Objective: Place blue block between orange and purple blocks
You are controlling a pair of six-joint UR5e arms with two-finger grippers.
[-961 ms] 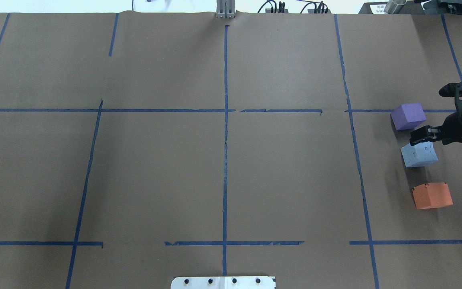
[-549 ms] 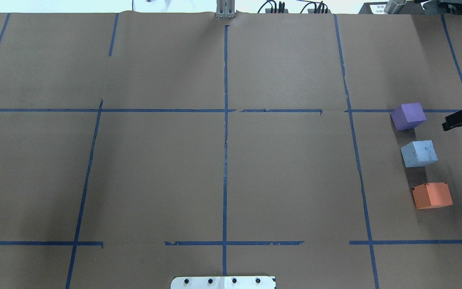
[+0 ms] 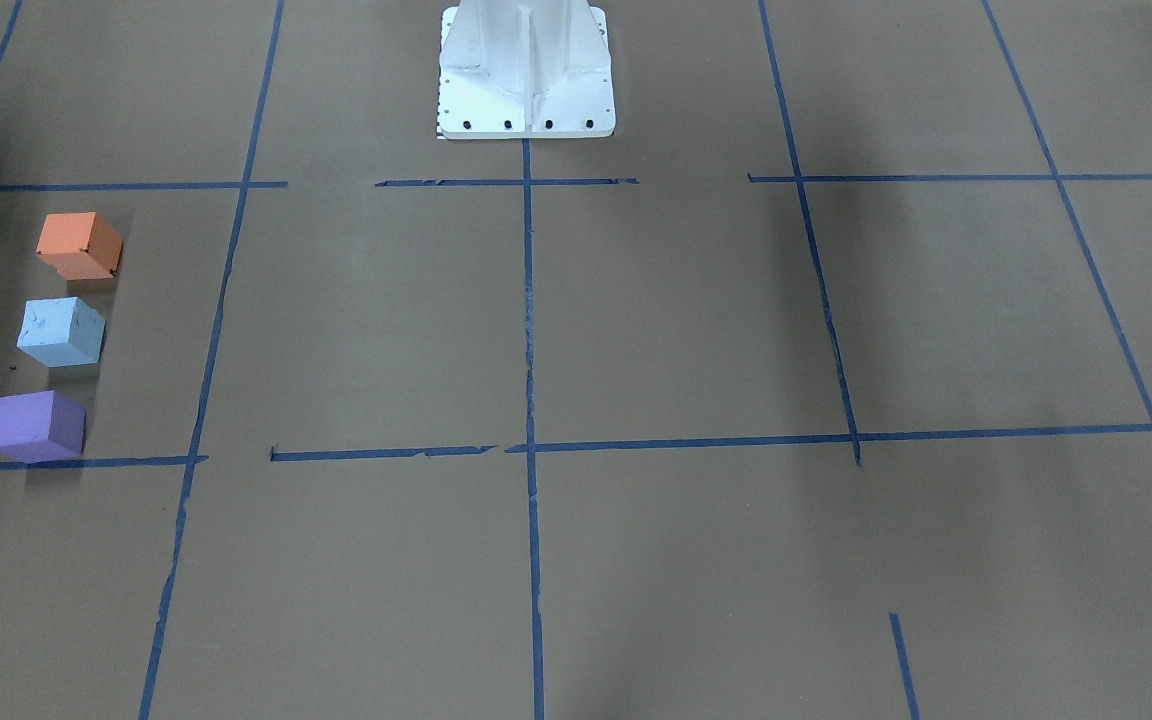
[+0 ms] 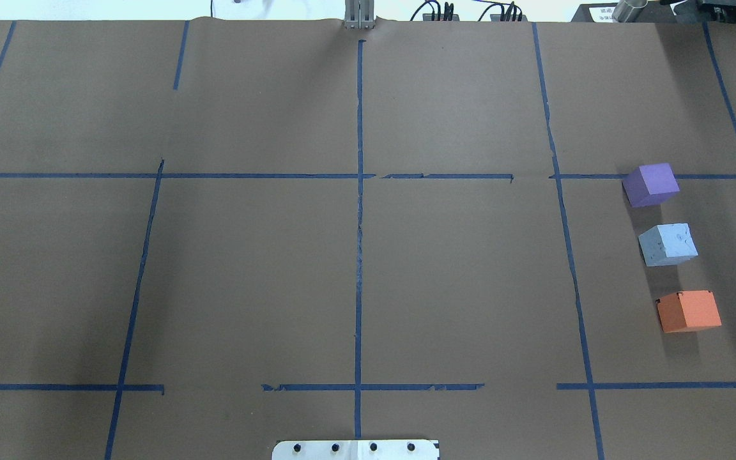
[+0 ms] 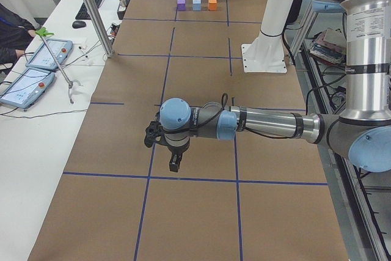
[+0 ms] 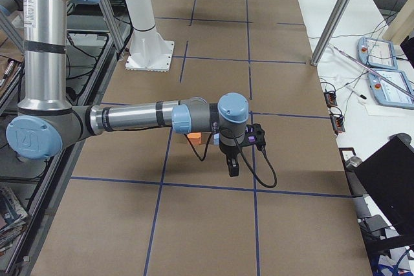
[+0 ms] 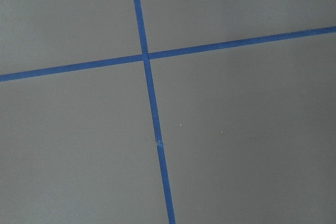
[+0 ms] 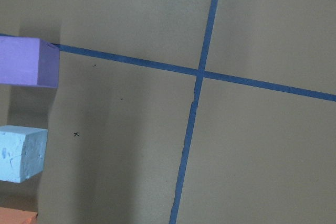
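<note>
Three blocks stand in a short row close to the worktop's (image 4: 457, 287) right edge. The pale blue block (image 4: 668, 245) is the middle one, resting flat and apart from both neighbours; it is roughly cube-shaped, so no long axis shows, and its faces sit slightly askew to the blue tape lines (image 4: 360, 255). The purple block (image 4: 651, 184) lies toward the far edge and the orange block (image 4: 689, 311) toward the robot's edge, while the right hand (image 6: 246, 153) hangs near the row and the left hand (image 5: 162, 151) hangs over the left end, each seen only side-on, so I cannot tell whether they are spread or closed.
</note>
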